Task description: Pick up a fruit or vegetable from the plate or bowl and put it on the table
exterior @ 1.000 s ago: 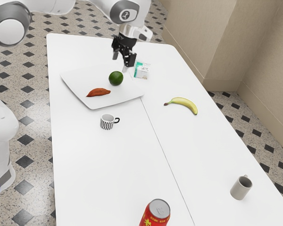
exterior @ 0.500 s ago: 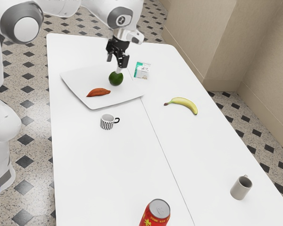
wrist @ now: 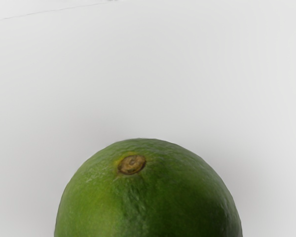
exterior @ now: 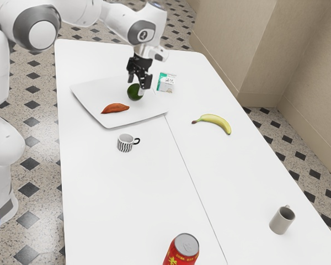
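Observation:
My gripper (exterior: 137, 89) is low over the white plate (exterior: 94, 101) with its fingers apart, open, around the upper part of a round green fruit (exterior: 134, 93). One fingertip stands in front of the fruit's side; the other is partly hidden. The green fruit (wrist: 148, 197) looms large in the wrist view, its brown stem spot facing my hand. A reddish-brown sweet potato (exterior: 115, 108) lies on the same plate, beside the fruit. On the table (exterior: 121, 193), off the plate, rests a yellow banana (exterior: 215, 121).
Close to the plate and my gripper stands a small white-and-green carton (exterior: 166, 82). A striped cup (exterior: 125, 143) is just off the plate's near edge. Farther off are a grey mug (exterior: 282, 220) and a red can (exterior: 182, 252).
My hand has come down and across from beyond the plate to the green fruit, its fingers now at the fruit's level. The plate and the things on it have stayed put.

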Available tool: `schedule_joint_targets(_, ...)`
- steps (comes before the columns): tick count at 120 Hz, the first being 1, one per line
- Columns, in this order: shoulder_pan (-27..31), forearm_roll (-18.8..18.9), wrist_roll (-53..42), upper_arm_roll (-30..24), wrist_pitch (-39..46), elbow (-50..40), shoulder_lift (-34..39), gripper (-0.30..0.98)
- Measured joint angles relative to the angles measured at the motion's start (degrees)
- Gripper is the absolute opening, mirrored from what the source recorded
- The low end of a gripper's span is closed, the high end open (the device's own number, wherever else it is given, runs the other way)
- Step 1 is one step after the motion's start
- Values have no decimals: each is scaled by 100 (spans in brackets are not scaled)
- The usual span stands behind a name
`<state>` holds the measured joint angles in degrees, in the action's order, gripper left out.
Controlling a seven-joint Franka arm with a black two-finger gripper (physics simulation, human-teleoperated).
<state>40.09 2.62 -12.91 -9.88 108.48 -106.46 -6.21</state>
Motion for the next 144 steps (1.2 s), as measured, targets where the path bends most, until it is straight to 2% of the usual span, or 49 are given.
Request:
schedule_joint_targets(110, 50, -166, -138, 21, 496, -9, -398, 68)
schedule_joint_targets(116, 57, -166, -140, 24, 523, -9, -406, 63)
schedule_joint_targets(132, 79, -131, -132, 28, 573, -4, -411, 38)
schedule_joint_targets(144, 50, -81, -107, 10, 582, -2, -336, 34)
